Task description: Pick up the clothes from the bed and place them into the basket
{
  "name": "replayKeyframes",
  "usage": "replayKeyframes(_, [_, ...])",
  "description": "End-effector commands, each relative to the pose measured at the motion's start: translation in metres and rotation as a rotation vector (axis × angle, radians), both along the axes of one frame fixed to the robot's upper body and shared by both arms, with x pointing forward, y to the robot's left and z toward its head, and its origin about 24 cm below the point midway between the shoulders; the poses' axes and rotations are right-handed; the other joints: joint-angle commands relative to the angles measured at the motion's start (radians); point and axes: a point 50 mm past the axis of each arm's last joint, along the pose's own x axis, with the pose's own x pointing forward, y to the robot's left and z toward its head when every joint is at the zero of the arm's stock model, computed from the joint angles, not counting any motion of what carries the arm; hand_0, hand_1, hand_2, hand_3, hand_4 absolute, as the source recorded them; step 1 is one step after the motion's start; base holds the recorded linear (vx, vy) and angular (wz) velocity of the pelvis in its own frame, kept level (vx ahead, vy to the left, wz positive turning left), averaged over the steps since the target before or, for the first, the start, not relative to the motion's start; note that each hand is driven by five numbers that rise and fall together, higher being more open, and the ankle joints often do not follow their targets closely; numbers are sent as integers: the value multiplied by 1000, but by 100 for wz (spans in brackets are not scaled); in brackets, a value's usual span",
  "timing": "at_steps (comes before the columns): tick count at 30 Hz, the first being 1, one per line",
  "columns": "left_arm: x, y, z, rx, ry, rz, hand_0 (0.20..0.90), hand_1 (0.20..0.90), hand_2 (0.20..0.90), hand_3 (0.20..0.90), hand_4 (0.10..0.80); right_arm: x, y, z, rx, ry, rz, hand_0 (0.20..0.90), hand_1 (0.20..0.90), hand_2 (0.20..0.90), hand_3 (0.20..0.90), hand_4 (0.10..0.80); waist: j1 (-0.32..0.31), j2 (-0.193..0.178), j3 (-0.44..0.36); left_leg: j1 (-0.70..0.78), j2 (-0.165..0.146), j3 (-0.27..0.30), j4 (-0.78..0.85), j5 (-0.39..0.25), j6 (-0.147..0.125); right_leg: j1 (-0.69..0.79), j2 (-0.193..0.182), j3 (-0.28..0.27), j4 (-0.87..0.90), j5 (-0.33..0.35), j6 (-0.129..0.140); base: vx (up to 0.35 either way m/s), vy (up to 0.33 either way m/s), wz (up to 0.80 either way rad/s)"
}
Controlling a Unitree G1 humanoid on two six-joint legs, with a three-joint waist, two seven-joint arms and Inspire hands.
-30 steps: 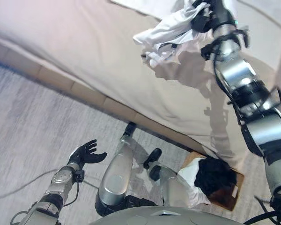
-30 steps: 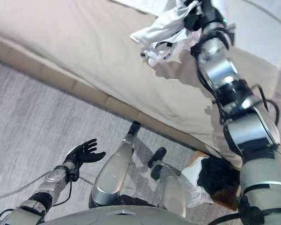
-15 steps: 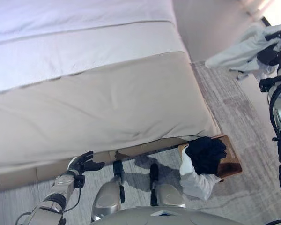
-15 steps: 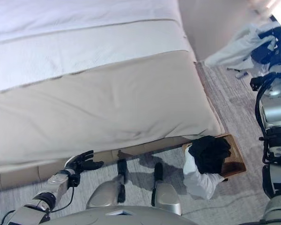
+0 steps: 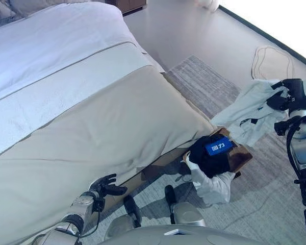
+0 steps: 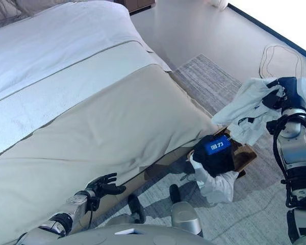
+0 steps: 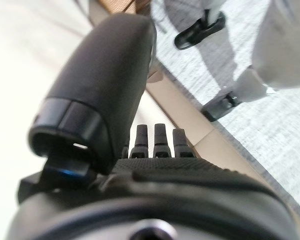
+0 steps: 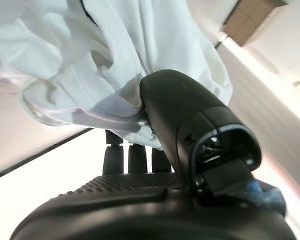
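the bed (image 5: 92, 117) fills the left, smooth beige cover over white sheets, its near corner edging a grey woven rug (image 5: 255, 204). beside that corner sits a brown basket (image 6: 243, 153), heaped with dark and white clothes (image 5: 211, 163) spilling over its rim. above it to the right, a crumpled white garment (image 5: 247, 115) hangs from the right hand (image 5: 288, 94), fingers and thumb clamped on the cloth. the left hand (image 5: 104, 185) is low by the bed's edge, fingers spread, empty.
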Motion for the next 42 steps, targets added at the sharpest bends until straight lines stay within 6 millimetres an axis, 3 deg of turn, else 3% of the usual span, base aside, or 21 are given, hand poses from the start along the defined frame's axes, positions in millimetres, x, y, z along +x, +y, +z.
replayKeyframes(1, [36, 8, 20, 43, -116, -2, 900, 900, 900, 900, 800, 33, 9, 77, -137, -232, 42, 300, 300, 300, 200, 100, 31, 25, 74, -113, -52, -92, 182, -138, 42, -117, -38, -111, 170, -66, -46, -287, -12, -25])
replayKeyframes(10, [95, -9, 63, -32, -371, 8, 900, 900, 900, 900, 800, 59, 21, 106, -196, -256, 6, 300, 300, 300, 200, 100, 19, 99, 252, -370, -55, -92, 444, -180, 38, -368, -63, -124, 380, -124, -87, -158, -19, -3])
replayKeyframes(12, [115, -10, 84, -45, -458, -7, 900, 900, 900, 900, 800, 65, 23, 114, -207, -246, -27, 300, 300, 300, 200, 100, 37, 120, 291, -467, -63, -111, 541, -225, 42, -471, -53, -132, 521, -200, -102, -44, -84, 0])
replayKeyframes(14, [124, -9, 96, -57, -491, -18, 900, 900, 900, 900, 800, 66, 21, 118, -208, -233, -51, 300, 300, 300, 200, 100, 43, 133, 300, -523, -70, -120, 580, -230, 46, -526, -44, -129, 579, -223, -114, -9, -89, 5])
replayKeyframes(15, [128, -9, 102, -61, -511, -43, 900, 900, 900, 900, 800, 66, 16, 120, -225, -207, -85, 448, 448, 448, 373, 273, 47, 147, 301, -569, -74, -134, 610, -234, 48, -574, -36, -118, 622, -240, -125, -9, -112, 20])
replayKeyframes(16, [130, -11, 105, -61, -523, -71, 900, 900, 900, 900, 800, 64, 10, 119, -244, -163, -117, 900, 900, 900, 900, 800, 50, 158, 301, -597, -78, -145, 625, -234, 51, -607, -33, -114, 648, -248, -131, -3, -143, 25])
replayKeyframes(21, [135, -10, 115, -59, -548, -135, 900, 900, 900, 900, 800, 58, -11, 113, -176, -97, -243, 900, 900, 900, 900, 800, 80, 193, 301, -715, -90, -162, 704, -244, 71, -733, -36, -135, 761, -283, -148, 15, -110, 28])
replayKeyframes(27, [122, 5, 105, -35, -492, -122, 900, 900, 900, 900, 800, 39, -38, 83, -93, 24, -353, 900, 900, 900, 900, 800, 99, 199, 301, -751, -91, -171, 763, -268, 86, -763, -51, -148, 833, -306, -155, 59, -33, 15])
replayKeyframes(30, [115, 13, 99, -41, -466, -104, 900, 900, 900, 900, 800, 33, -45, 74, -16, -7, -351, 900, 900, 900, 900, 800, 100, 192, 301, -728, -94, -174, 756, -271, 85, -739, -51, -153, 822, -303, -157, 73, 37, 12])
replayKeyframes(37, [94, 18, 79, -65, -406, -34, 900, 900, 900, 900, 800, 27, -37, 62, 13, -189, -276, 900, 900, 900, 900, 800, 74, 140, 298, -553, -86, -159, 609, -232, 49, -561, -40, -153, 647, -246, -144, 79, 128, -7])
replayKeyframes(42, [81, 24, 68, -68, -359, 18, 900, 900, 900, 900, 800, 26, -15, 28, 179, -222, -112, 900, 900, 900, 900, 800, 71, 67, 223, -393, -80, -154, 422, -160, 35, -388, -52, -164, 422, -143, -117, 59, 125, -18])
